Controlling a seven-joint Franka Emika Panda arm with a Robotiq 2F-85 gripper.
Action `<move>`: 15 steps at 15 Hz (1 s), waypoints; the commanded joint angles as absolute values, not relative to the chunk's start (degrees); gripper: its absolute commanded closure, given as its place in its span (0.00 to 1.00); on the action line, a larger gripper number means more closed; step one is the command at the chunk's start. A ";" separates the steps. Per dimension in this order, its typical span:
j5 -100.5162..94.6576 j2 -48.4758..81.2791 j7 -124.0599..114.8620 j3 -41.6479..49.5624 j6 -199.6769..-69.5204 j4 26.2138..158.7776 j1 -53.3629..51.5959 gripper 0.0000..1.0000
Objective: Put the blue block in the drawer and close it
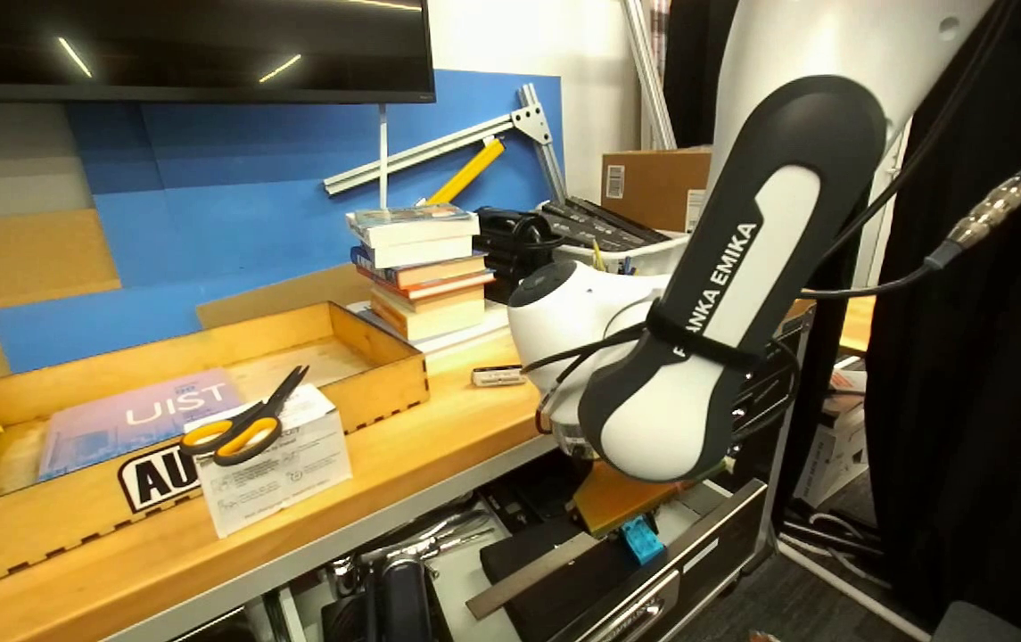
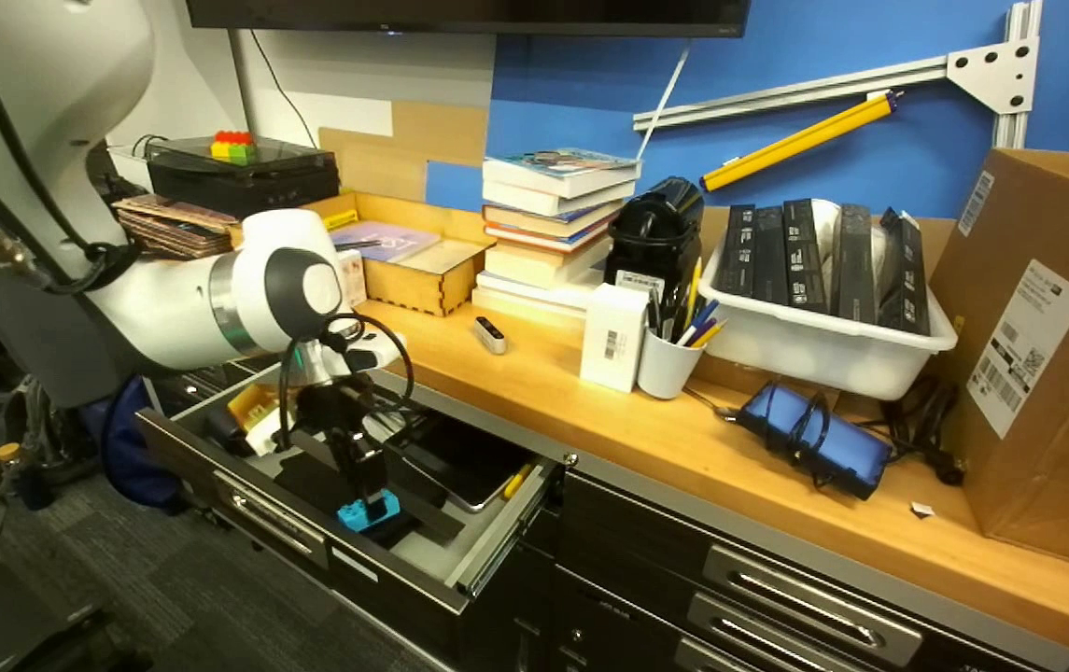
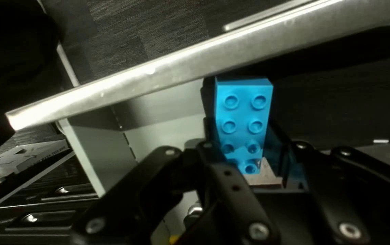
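On the left in an exterior view, your white arm (image 2: pixel 170 317) is reaching over the drawer (image 2: pixel 403 593), which is standing open below the desk (image 2: pixel 534 373). Your claw (image 2: pixel 371 506) is pointing down and grasping the blue block (image 3: pixel 244 115), a finger lying along either side in the wrist view. You are holding the block just inside the drawer's front edge; whether its underside is touching what is lying below, you are not able to tell. Behind, on the desk, a wooden tray (image 2: pixel 403 287) is sitting beside a stack of books (image 2: pixel 548 219). Farther right, a white box (image 2: pixel 613 336) is standing beside a pen cup (image 2: pixel 668 366), a white bin (image 2: pixel 814 350) is holding dark packages (image 2: pixel 800 261), and a cardboard box (image 2: pixel 1015 308) is standing at the far right.
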State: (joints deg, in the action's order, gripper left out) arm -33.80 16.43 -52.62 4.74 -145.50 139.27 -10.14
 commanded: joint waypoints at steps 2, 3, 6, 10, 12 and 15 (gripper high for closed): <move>-33.39 16.67 -54.17 4.57 -147.43 140.07 -11.14 0.31; -33.70 15.70 -54.31 4.88 -146.63 140.46 -11.28 0.24; -32.19 9.57 -49.92 5.34 -142.91 143.78 -8.93 0.00; -23.99 2.89 -35.67 4.59 -139.09 149.20 -2.04 0.00; -18.23 1.20 -26.75 4.82 -137.34 150.97 0.31 0.00; -11.37 2.78 -15.56 4.79 -135.01 150.63 2.20 0.00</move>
